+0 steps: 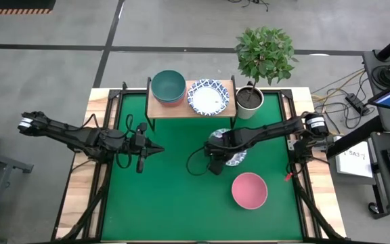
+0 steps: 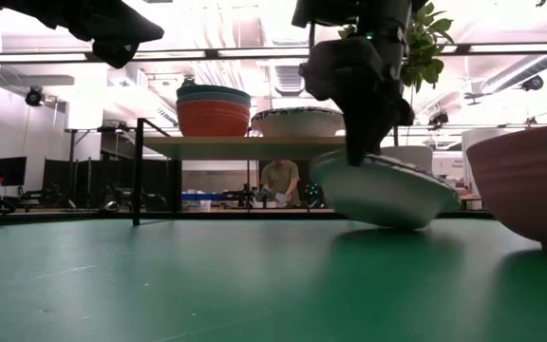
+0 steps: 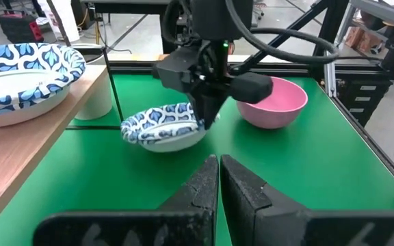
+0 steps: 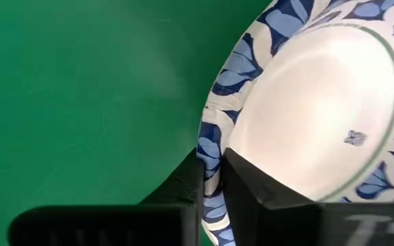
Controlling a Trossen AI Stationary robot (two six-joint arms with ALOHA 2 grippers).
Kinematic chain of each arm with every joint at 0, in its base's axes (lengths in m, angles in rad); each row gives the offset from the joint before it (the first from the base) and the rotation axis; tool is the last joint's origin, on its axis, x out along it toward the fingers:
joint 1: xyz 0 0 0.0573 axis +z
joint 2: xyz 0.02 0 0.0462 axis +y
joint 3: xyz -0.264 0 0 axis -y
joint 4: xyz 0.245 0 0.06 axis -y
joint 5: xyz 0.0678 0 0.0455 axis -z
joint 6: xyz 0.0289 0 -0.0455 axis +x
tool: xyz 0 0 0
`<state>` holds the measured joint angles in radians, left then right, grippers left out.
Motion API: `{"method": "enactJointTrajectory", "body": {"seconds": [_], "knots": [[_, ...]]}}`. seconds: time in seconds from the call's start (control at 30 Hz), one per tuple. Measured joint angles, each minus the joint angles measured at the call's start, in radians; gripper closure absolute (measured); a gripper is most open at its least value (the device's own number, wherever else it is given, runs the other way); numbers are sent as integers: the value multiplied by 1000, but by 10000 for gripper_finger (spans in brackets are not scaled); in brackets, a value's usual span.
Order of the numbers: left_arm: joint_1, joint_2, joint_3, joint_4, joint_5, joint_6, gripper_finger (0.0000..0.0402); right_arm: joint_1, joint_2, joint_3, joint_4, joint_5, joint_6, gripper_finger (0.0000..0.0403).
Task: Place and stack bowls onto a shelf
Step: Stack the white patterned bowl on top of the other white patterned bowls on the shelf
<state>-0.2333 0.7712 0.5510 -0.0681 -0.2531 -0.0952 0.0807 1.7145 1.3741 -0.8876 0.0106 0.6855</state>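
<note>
The green worktop [image 1: 161,203] carried the wooden shelf [image 1: 160,108] at its far edge. On the shelf sat a stack of bowls [image 1: 168,87], teal uppermost, and beside it a blue-patterned bowl [image 1: 208,97]. Just beside the shelf's end stood a potted plant [image 1: 254,91]. In front of the shelf, toward the plant's side, a second blue-patterned bowl [image 3: 163,126] rested tilted on the worktop, its rim pinched between the jaws of the right gripper [image 3: 207,116], one finger inside, one outside. The pink bowl [image 1: 249,190] lay farther from the shelf, apart from it. The left gripper [image 1: 156,149] hung in front of the shelf's stack, jaws clenched on nothing.
</note>
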Motion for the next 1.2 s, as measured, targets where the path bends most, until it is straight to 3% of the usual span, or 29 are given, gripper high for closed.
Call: {"method": "enactJointTrajectory", "body": {"seconds": [0.2, 0.47, 0.73, 0.83, 1.2], "knots": [[0, 0, 0, 0, 0, 0, 402, 2, 1, -3, 17, 15, -57, 319], [0, 0, 0, 0, 0, 0, 402, 7, 2, -4, 39, 15, -107, 335], [0, 0, 0, -3, 0, 0, 402, 96, 2, -20, 42, 18, -355, 295], [0, 0, 0, -3, 0, 0, 402, 122, 2, -34, 45, 91, -348, 284], [0, 0, 0, -4, 0, 0, 402, 127, 3, -97, 64, 148, -290, 277]]}}
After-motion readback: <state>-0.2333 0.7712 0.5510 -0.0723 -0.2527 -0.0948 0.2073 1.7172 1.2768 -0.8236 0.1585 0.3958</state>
